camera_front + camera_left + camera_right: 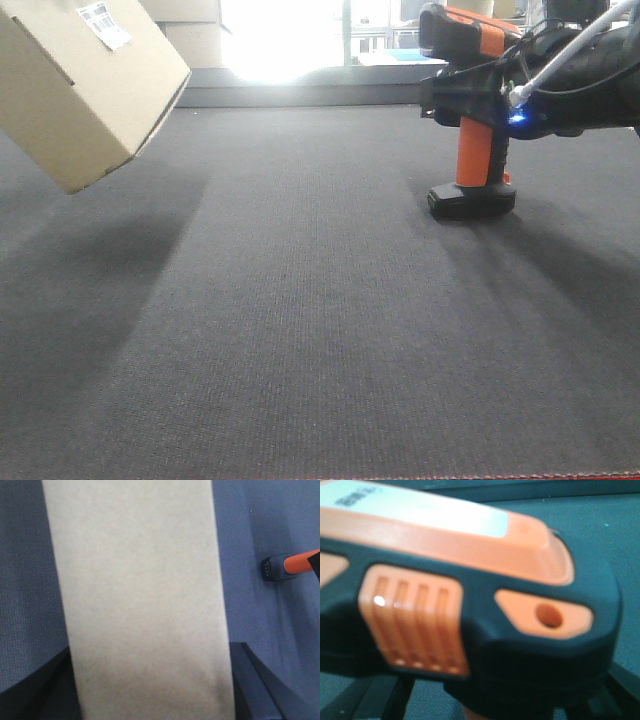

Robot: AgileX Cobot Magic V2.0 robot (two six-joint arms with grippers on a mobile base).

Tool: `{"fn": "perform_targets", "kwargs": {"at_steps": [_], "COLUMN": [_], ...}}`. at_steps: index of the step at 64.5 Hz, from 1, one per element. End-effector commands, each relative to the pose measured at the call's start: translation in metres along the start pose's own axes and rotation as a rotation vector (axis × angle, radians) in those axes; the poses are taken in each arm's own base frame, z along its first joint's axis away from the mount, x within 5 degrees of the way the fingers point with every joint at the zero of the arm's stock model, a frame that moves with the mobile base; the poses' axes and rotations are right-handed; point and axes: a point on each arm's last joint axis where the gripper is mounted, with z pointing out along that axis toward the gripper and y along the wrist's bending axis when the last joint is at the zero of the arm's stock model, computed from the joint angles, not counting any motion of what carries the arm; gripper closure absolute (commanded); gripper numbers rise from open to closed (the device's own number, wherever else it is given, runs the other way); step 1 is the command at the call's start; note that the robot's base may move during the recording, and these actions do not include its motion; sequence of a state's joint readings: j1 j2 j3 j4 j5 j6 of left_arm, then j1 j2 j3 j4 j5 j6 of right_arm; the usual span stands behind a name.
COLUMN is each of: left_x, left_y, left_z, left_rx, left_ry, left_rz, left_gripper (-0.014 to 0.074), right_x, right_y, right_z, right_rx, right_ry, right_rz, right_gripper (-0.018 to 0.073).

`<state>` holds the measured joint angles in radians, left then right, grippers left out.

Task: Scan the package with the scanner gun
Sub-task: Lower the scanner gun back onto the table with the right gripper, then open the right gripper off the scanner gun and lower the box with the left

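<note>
At far left, the box hung tilted above the grey mat, its white label on the upturned face. On my left wrist camera its plain tan side filled the middle of the frame. It was clamped between the dark fingers of the left gripper, one showing at each lower corner. Bare mat lay between box and scanner, the two well apart. At right, the scanner stood upright, orange handle vertical, black foot down at the mat; I could not tell whether the foot touched it. The right gripper was closed on the scanner's black body just above the handle. A blue light glowed beside it, and a white cable ran off to upper right. My right wrist camera showed only the scanner's orange-topped head, close and blurred.
</note>
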<state>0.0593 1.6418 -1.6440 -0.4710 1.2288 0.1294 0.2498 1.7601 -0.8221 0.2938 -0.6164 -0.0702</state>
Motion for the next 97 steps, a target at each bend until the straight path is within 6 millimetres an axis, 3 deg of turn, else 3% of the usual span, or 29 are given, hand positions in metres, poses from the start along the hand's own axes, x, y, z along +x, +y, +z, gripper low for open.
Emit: {"fn": "perform_targets", "kwargs": {"at_steps": [1,37,54,69,97], "left_x": [-0.001,-0.001,-0.001,-0.001,-0.001], "left_y": [-0.006,-0.006,-0.006,-0.006,-0.006], "left_z": [-0.006,-0.006,-0.006,-0.006,-0.006], "left_rx": [0.022,0.022,0.022,0.022,0.022], "left_ry": [-0.027,-0.027,-0.027,-0.027,-0.027], "left_rz": [0.005,0.005,0.005,0.005,0.005], "left_gripper": [0.0707,0.0707,0.0707,0.0707,0.0707], "right_x": [-0.005,-0.021,-0.019,-0.021,-0.009], "right_y": [0.001,0.004,0.001,-0.018,-0.016], "right_z": [-0.002,-0.019,-0.018,-0.017,-0.019], "right_rx": [-0.008,-0.035,-0.026,0.025,0.011], "right_ry": [-0.001,0.057,0.078,0.091,0.223], "right_rz": [-0.012,0.001,0.004,0.020,0.021], "right_gripper": [0.0125,0.0125,0.0125,0.0125,0.0125]}}
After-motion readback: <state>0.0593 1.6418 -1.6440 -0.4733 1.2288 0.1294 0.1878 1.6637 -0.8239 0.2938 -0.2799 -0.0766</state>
